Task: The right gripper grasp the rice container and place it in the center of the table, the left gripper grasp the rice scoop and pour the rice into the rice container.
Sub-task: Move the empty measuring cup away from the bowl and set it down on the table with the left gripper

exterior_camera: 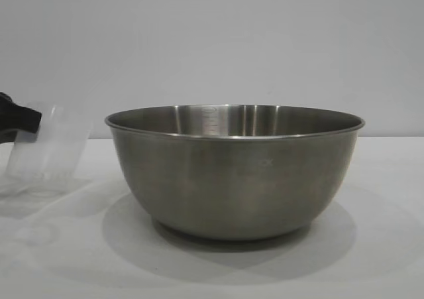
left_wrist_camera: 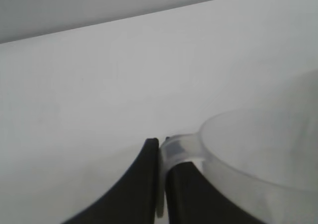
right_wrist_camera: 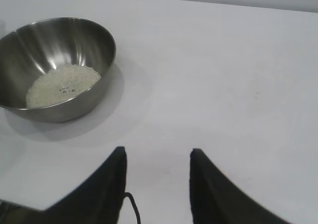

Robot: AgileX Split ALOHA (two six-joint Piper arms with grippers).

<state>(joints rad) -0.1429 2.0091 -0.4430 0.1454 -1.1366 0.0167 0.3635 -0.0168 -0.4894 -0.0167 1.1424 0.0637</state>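
The rice container (exterior_camera: 235,170), a large steel bowl, stands in the middle of the table. In the right wrist view the bowl (right_wrist_camera: 54,67) holds a white patch of rice (right_wrist_camera: 62,84) on its bottom. The rice scoop (exterior_camera: 50,150), a clear plastic cup, is held tilted at the far left, apart from the bowl. My left gripper (exterior_camera: 20,121) is shut on the scoop's side handle (left_wrist_camera: 176,149); the cup (left_wrist_camera: 263,149) looks empty. My right gripper (right_wrist_camera: 156,157) is open and empty above bare cloth, well away from the bowl.
The white-clothed table (exterior_camera: 384,246) runs to a plain grey wall behind. In the right wrist view, a table edge (right_wrist_camera: 30,204) shows beside the gripper's fingers.
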